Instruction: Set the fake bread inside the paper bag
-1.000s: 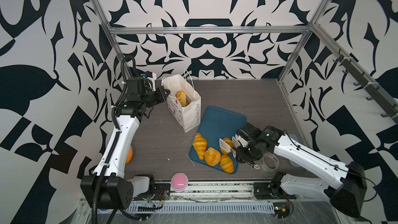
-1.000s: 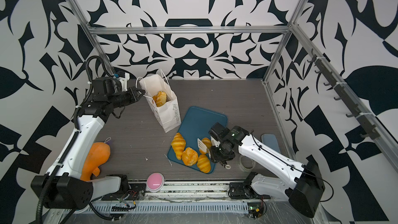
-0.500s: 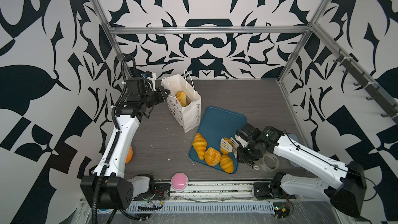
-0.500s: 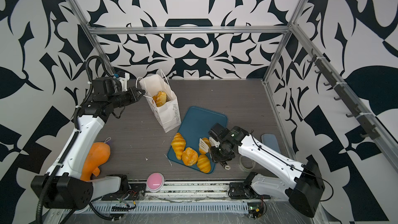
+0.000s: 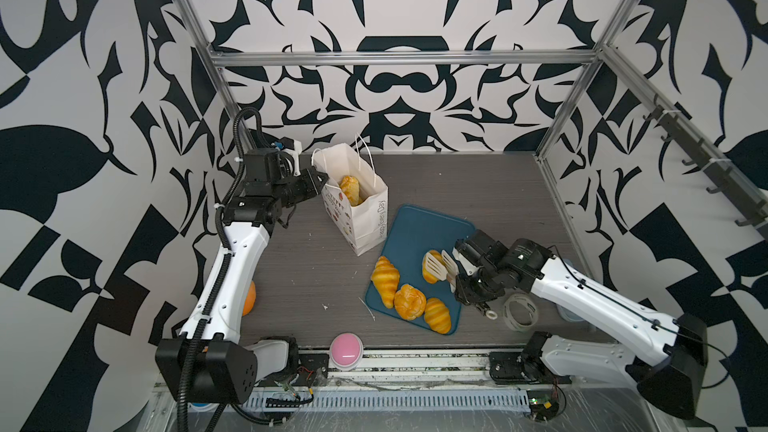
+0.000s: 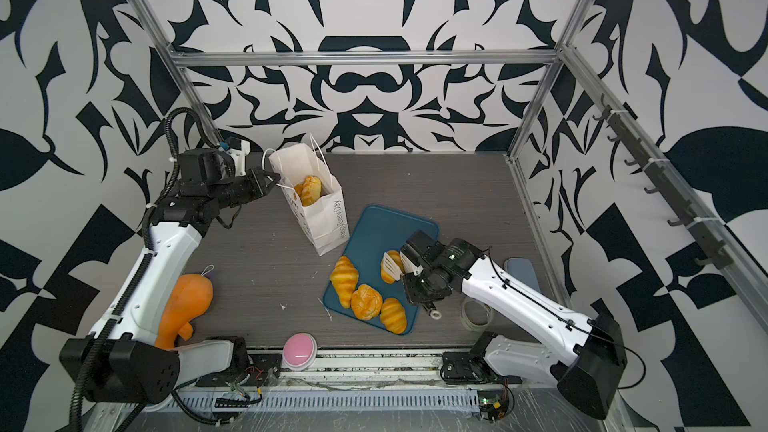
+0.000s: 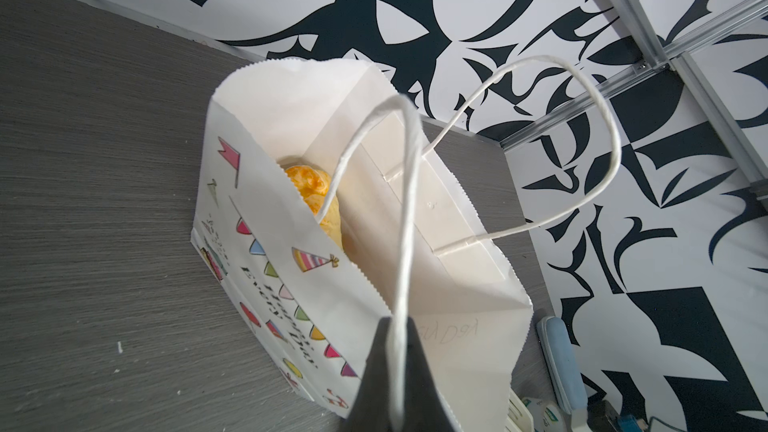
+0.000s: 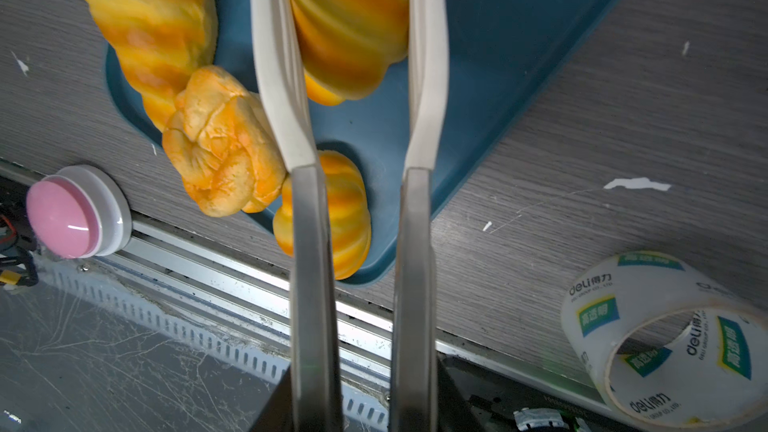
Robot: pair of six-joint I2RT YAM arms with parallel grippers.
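The white paper bag (image 5: 365,218) (image 6: 324,222) stands upright at the back left with one fake bread (image 5: 350,189) (image 7: 313,197) inside. My left gripper (image 5: 322,178) (image 7: 395,328) is shut on its near cord handle (image 7: 405,201). My right gripper (image 5: 461,270) (image 8: 365,401) is shut on white-bladed tongs (image 8: 311,284). The blades press a striped croissant (image 5: 429,276) (image 8: 349,22) from both sides over the blue tray (image 5: 419,226). A croissant (image 5: 385,280), a round bun (image 5: 409,302) and another croissant (image 5: 437,315) lie on the tray's front part.
A roll of clear tape (image 5: 519,311) (image 8: 673,342) lies right of the tray by my right arm. A pink button (image 5: 345,345) sits at the front edge. An orange plush toy (image 6: 183,305) lies beside my left arm. A grey-blue pad (image 6: 521,272) lies at the right wall.
The tong blades have closed in on the croissant as my right gripper narrowed. The left arm and the bag have not moved.
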